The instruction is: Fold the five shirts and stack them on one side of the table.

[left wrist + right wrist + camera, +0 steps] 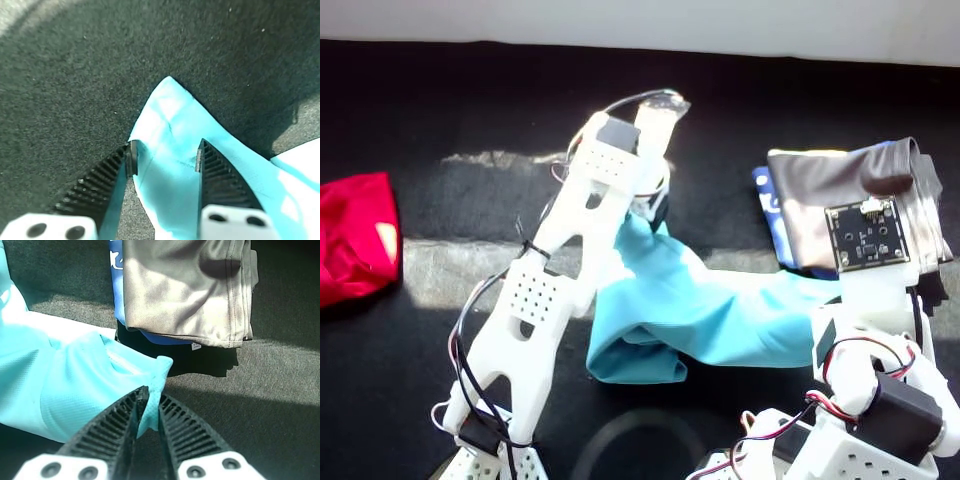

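- The teal shirt [695, 305] lies crumpled in the middle of the dark tabletop [470, 100], partly in a strip of sunlight and not folded flat.
- The left tool [165, 157] stands at the far end of the teal shirt. Its toothed jaws are spread apart, gripping nothing. A pointed corner of the teal cloth lies between them and runs out past the fingertips [131, 159].
- The right tool [150, 395] is at the opposite end of the teal shirt, the end nearest the right arm. Its jaws are drawn almost together and pinch a fold of the teal cloth between them.
- A stack of folded shirts [860, 185] sits just beside that same end of the teal shirt, with a grey shirt [185, 285] on top and a blue shirt [116, 295] showing under its edge.
- A red shirt [355, 235] lies bunched up well apart from the teal shirt, out on the left arm's side.
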Robot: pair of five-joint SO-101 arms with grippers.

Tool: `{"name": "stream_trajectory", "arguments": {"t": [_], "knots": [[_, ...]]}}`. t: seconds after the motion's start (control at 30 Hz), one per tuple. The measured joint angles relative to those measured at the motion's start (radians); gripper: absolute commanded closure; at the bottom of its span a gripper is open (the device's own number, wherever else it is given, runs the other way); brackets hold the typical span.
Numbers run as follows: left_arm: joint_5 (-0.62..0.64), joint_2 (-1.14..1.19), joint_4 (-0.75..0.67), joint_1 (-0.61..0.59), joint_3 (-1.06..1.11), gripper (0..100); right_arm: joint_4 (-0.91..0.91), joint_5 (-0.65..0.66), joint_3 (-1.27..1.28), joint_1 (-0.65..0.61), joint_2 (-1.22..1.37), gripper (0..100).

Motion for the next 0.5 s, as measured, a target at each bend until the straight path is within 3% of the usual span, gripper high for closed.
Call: {"name": "stream_trajectory", "arguments": {"t": [0.2, 0.37, 0.5], "knots": [[0.000, 0.003, 0.000, 0.000, 0.018, 81, 0.000, 0.000, 0.000, 0.000, 0.000, 99.2], [0.000, 0.003, 0.000, 0.000, 0.026, 100, 0.000, 0.000, 0.000, 0.000, 0.000, 99.2], [0.000, 0.003, 0.000, 0.002, 0.026, 99, 0.000, 0.000, 0.000, 0.000, 0.000, 99.2]]}}
